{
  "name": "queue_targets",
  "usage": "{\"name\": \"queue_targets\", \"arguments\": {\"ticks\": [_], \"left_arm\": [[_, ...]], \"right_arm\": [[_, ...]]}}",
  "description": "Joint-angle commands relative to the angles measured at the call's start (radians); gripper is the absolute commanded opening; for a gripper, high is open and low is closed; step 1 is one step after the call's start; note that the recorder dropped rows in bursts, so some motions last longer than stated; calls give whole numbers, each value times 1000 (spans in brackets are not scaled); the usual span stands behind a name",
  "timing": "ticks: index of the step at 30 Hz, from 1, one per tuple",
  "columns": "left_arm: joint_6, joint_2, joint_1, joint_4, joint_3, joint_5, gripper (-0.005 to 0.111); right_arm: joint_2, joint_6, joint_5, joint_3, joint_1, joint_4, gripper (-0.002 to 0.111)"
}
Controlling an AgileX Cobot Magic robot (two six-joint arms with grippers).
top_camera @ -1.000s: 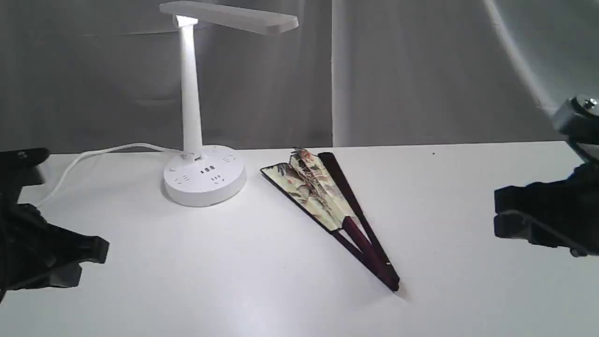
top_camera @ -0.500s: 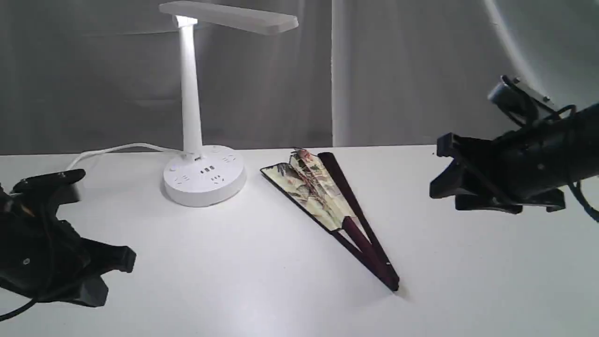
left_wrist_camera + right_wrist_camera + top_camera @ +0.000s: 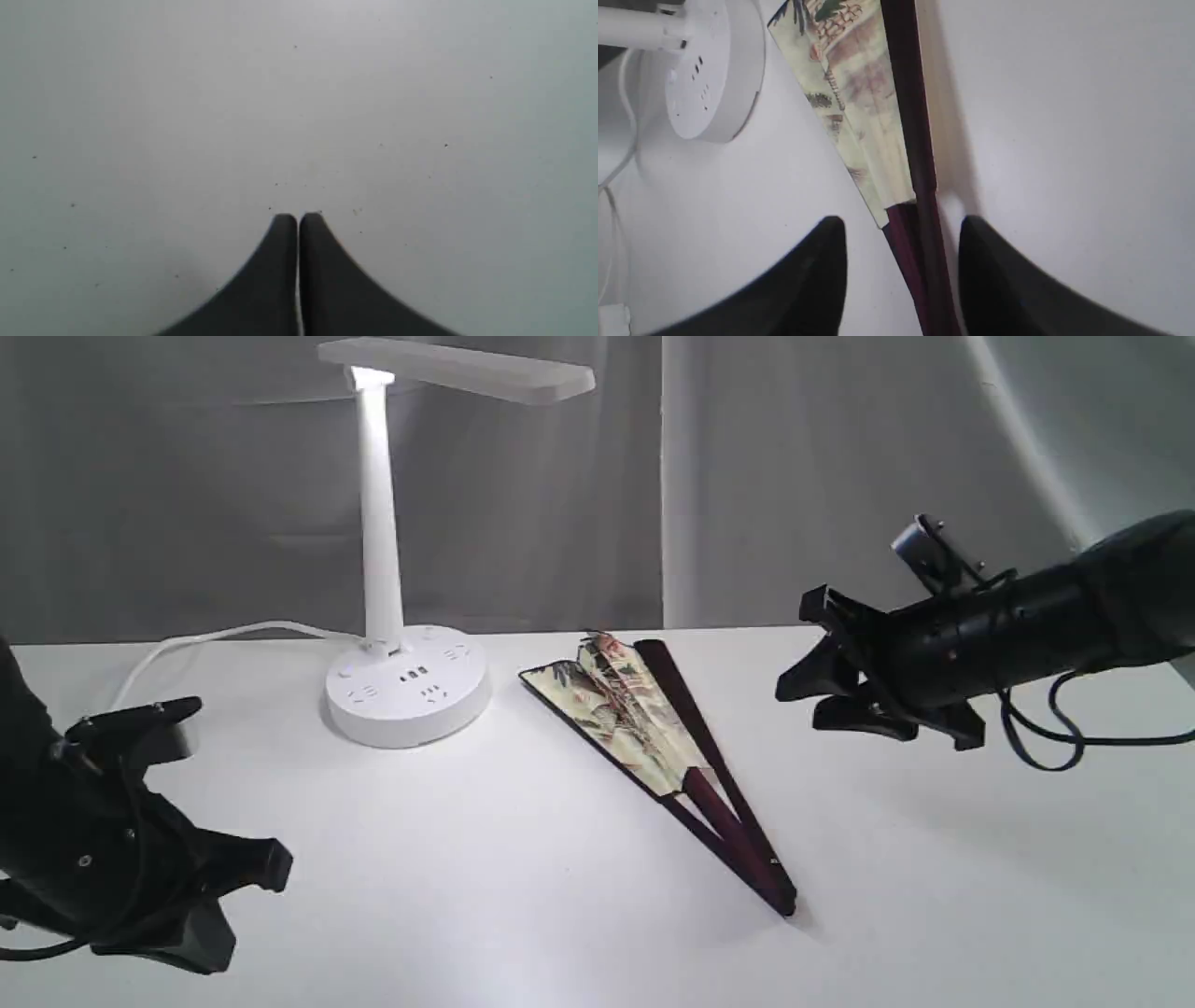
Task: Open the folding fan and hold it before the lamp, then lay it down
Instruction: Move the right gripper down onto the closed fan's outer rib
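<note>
The white tabletop [image 3: 523, 896] is carrying everything here. No box, tray or other container is showing in any view, so nothing is sitting inside anything. The desk lamp [image 3: 381, 551] is standing upright at the back left, lit, with its cord [image 3: 215, 637] trailing off to the left.

The folding fan [image 3: 644, 728] is lying flat on the tabletop just beside the lamp's round base, only slightly splayed, with its pivot end pointing toward the near edge. It is probably light. The maroon ribs [image 3: 920, 242] look stiff, while the pleated paper leaf [image 3: 873, 121] is likely to crease or tear if pinched. The bare ribs below the leaf, or the thick outer guard stick, are looking like the safest places to grip.

The right fingers [image 3: 812, 270] are hovering off to the right of the fan, partly open and holding nothing. The left fingers [image 3: 275, 261] are pressed together over bare tabletop, well apart from the fan, and empty.
</note>
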Motion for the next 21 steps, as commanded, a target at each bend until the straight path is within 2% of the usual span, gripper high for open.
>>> {"name": "queue_targets", "arguments": {"ticks": [1,7,12,21], "left_arm": [[16,14,-5,-10,-5,4,0],[33,21,-5,-30,-5,6,0],[33,20,-5,-37,-5,6,0],[37,20,-5,-52,-5,6,0]], "right_arm": [[76,-92,30,-46,3,134,40],[162,-149,34,-60,4,263,40],[186,-173,22,-60,40,254,40],[197,-184,-128,-60,136,275,40]]}}
